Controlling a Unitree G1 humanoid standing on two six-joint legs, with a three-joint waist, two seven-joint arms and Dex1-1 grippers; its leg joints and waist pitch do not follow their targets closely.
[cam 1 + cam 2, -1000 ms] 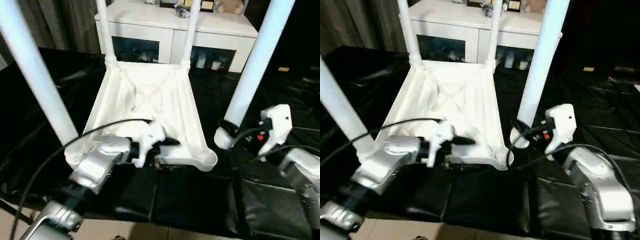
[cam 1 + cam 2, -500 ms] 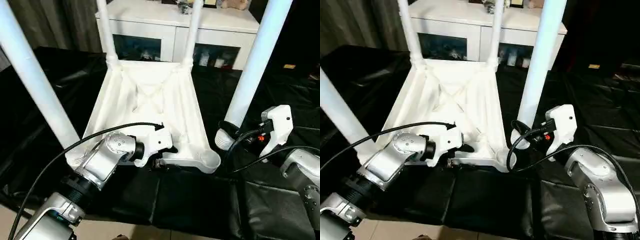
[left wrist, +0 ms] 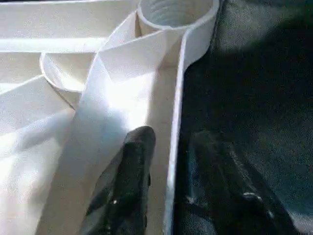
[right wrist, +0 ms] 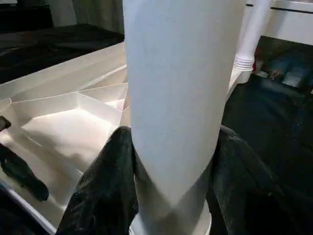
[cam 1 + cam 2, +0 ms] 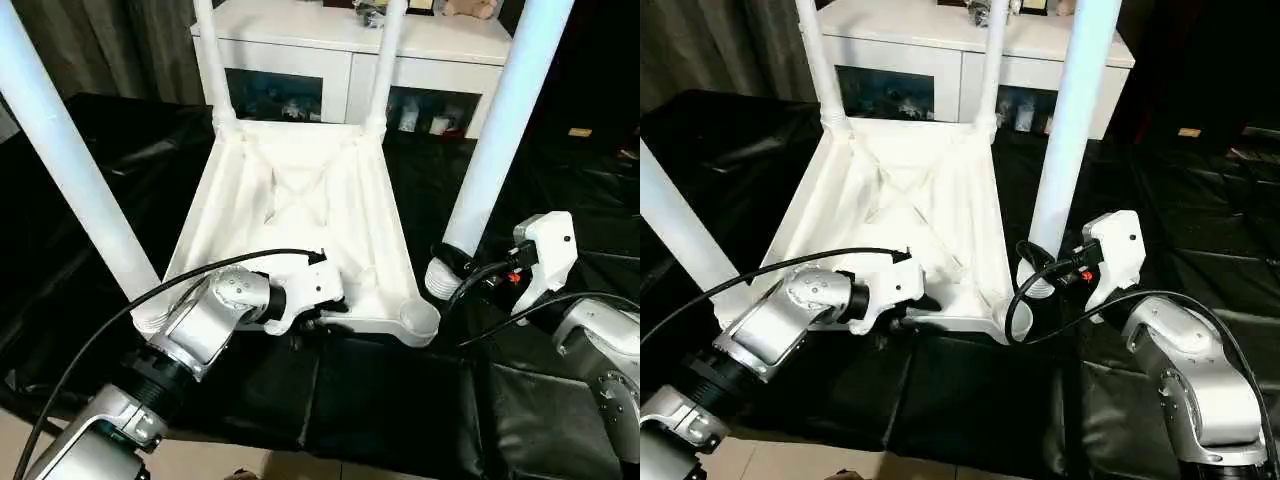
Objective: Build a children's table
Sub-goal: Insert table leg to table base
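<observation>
Left wrist view: fingers closing over the tabletop rim

Left wrist view shows my left gripper (image 3: 168, 196) straddling the near rim of the tabletop (image 5: 300, 200), one finger (image 3: 124, 191) inside the tray, the other outside over the black cover. A second ago the jaws stood wider and the hand sat further left along that near edge; now they have narrowed around the rim, though I can't tell if they press it yet. My read: I'm pinning the top so it won't slide during the last leg.

Right gripper (image 4: 168, 196) is pinching the fourth leg (image 5: 500, 130) low near its screw-in end, a finger on each side, same as a second ago. The leg stands upright just beside the open near-right corner socket (image 5: 418, 318), not in it. Three legs already stand in the other corners: near-left leg (image 5: 60, 150), far-left leg (image 5: 208, 50), far-right leg (image 5: 385, 55).

Tabletop lies upside down, ribs up, on a black padded cover (image 5: 400, 400). White cabinet (image 5: 340, 55) with dark glass doors sits behind its far edge, curtain (image 5: 90, 45) at far left.
</observation>
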